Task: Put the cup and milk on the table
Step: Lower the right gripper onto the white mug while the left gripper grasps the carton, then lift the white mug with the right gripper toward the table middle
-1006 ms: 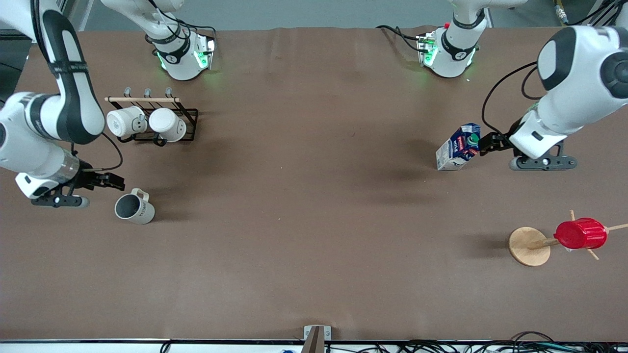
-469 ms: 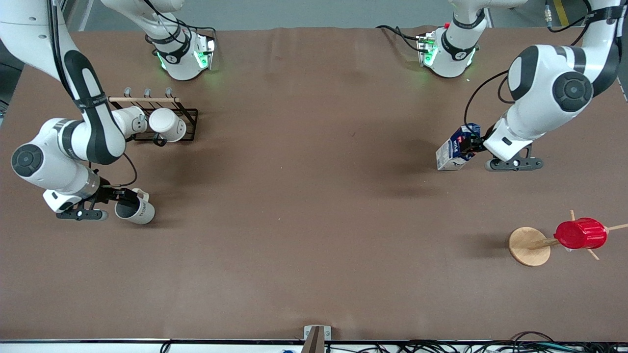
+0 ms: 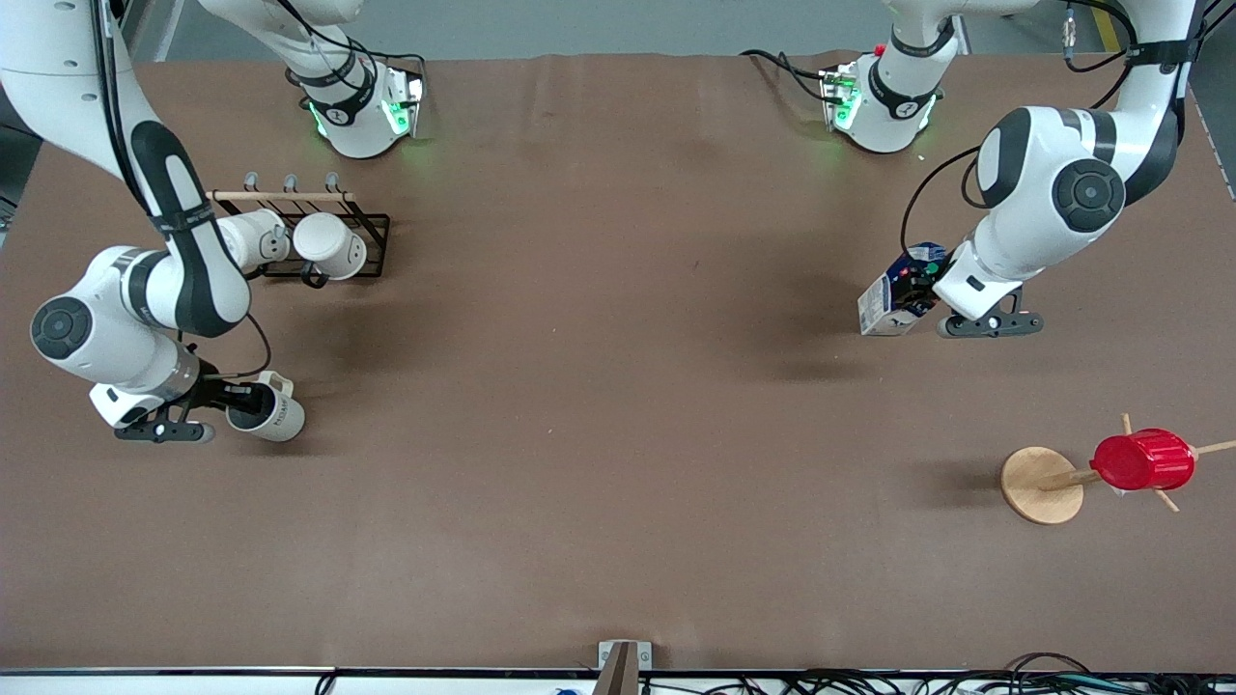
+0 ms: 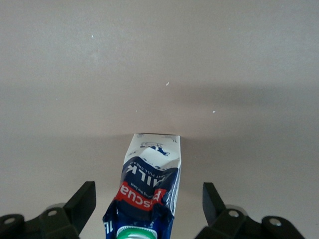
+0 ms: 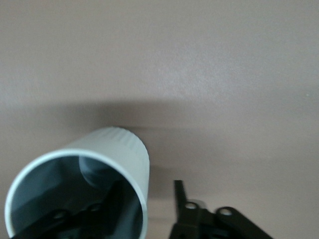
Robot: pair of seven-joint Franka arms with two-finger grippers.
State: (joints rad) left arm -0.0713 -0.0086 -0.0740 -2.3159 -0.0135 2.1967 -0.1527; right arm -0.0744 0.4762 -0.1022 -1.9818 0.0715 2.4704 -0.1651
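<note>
At the right arm's end of the counter (image 3: 599, 483), the right hand (image 3: 237, 398) straddles the rim of the cup (image 3: 266, 413) — one finger inside, one outside, the fingers apart and not yet pressing the wall. The cup stands on the counter, nearer the front camera than the black rack (image 3: 323, 232) with its two white mugs (image 3: 290, 243). At the left arm's end, the left hand (image 3: 922, 285) sits around the top of the milk (image 3: 890, 301), its fingers spread wide to either side and not touching. The carton stands upright and looks creased — a squeeze near the cap may crumple or tip it. A one-wall pinch could let the cup swing. The wooden disc (image 3: 1035, 483) and red ribbed cup (image 3: 1142, 460) stand well apart; the counter's middle is unobstructed.
</note>
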